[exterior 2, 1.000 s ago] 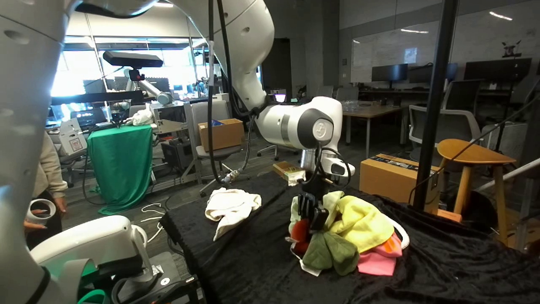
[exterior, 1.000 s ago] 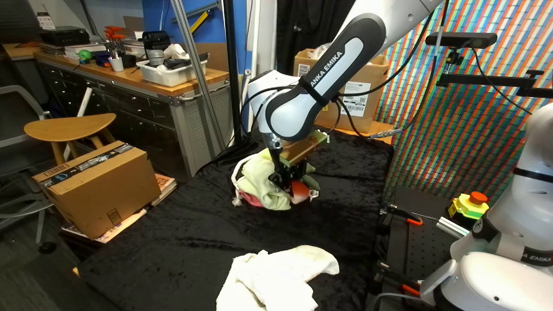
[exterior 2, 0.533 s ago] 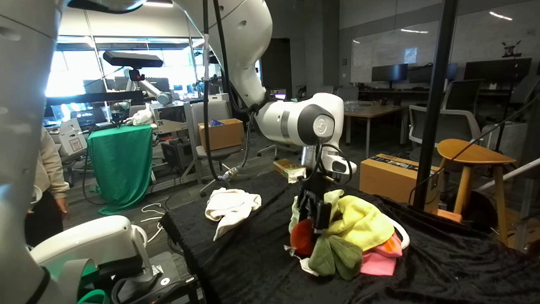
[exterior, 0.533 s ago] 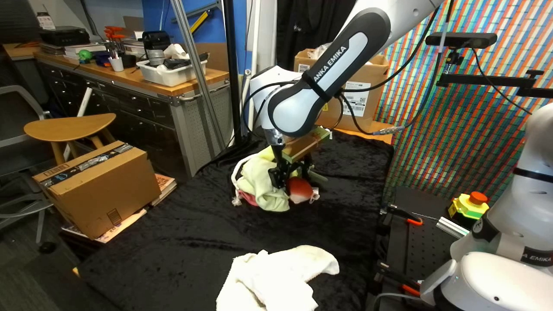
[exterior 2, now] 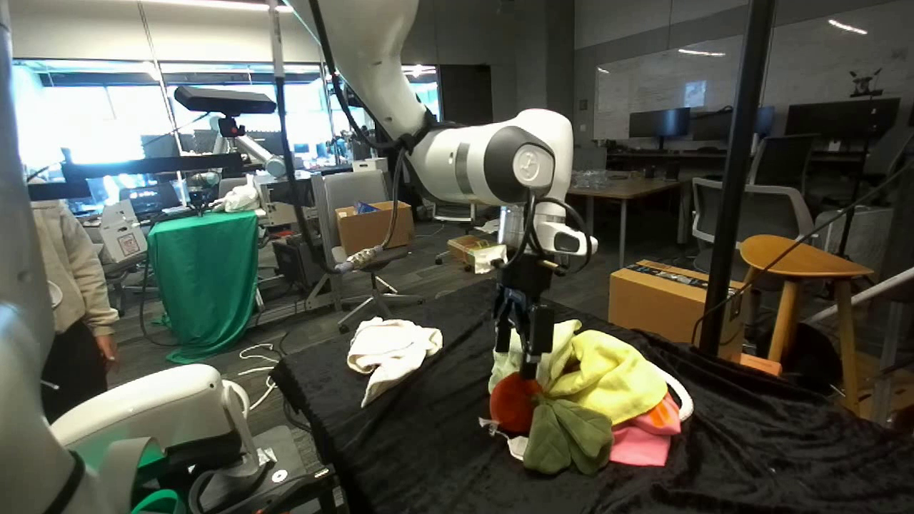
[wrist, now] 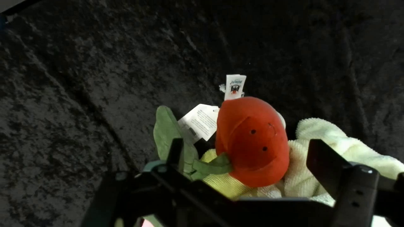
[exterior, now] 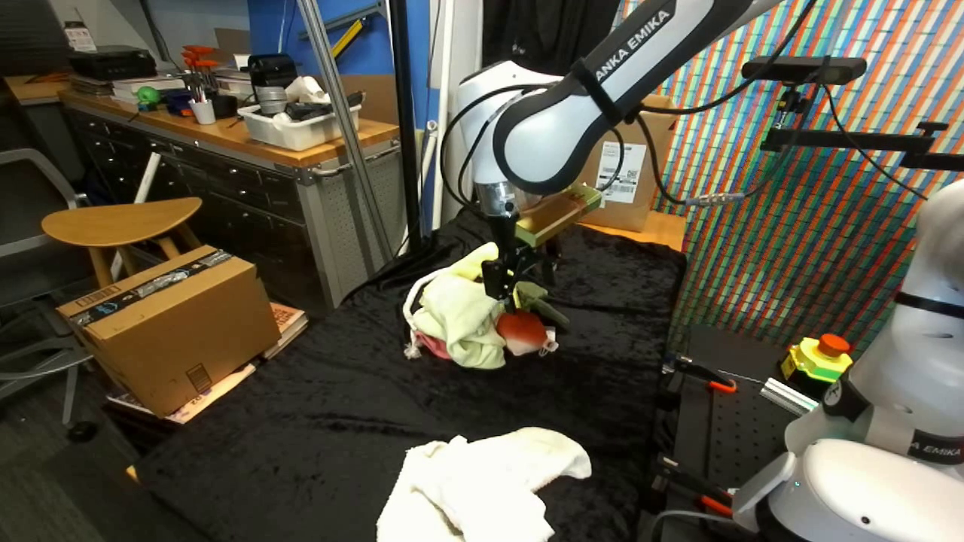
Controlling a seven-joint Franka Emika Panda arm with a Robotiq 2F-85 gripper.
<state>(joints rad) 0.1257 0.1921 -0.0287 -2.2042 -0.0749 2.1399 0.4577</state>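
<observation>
We have the gripper [wrist: 246,154] hanging above the red plush toy [wrist: 252,142], its fingers [wrist: 325,164] spread wide and nothing in its grasp. In the wrist view the red plush toy shows in the gap between them; in an exterior view one fingertip sits at its top edge, and we cannot tell whether the two touch.

The red plush toy lies on the black cloth [exterior: 339,444]. Just beside it on one side we see the pale green cloth [wrist: 318,129]; on the opposite side are the green leaves [exterior 2: 568,439], which seem to be its own, with the paper tag [wrist: 202,121] between it and one leaf. The yellow cloth [exterior 2: 610,375] also lies just beside it, and the white towel [exterior: 482,482] lies well apart from it.

We judge the step in hand to be either letting go of the red plush toy or coming in on it; this moment alone does not settle which. Either way, we think the next move calls for a straight vertical path. Rising, we would want to clear the toy and leaves without dragging them; lowering, we would need to straddle its soft round body without pinching the cloth beside it.
</observation>
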